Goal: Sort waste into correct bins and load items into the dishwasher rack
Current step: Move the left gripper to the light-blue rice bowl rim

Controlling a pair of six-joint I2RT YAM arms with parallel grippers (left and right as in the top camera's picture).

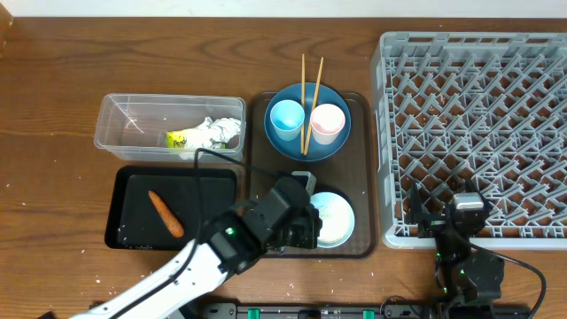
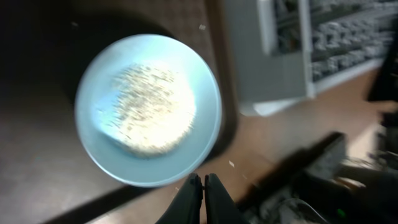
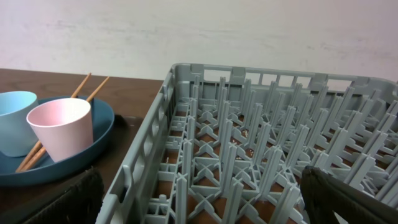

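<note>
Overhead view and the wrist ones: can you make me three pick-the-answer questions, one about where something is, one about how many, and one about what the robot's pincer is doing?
1. Where does the orange bit lie?
A) in the clear tub
B) in the grey rack
C) in the black tray

2. How many cups stand on the dark blue plate?
A) one
B) two
C) four

3. How is the left pincer?
A) shut
B) wide open
C) shut on a chopstick

Answers:
1 C, it lies on the tray's dark floor.
2 B, a light blue cup and a pale pink cup stand there.
3 A, its fingertips press together in the left wrist view.
</note>
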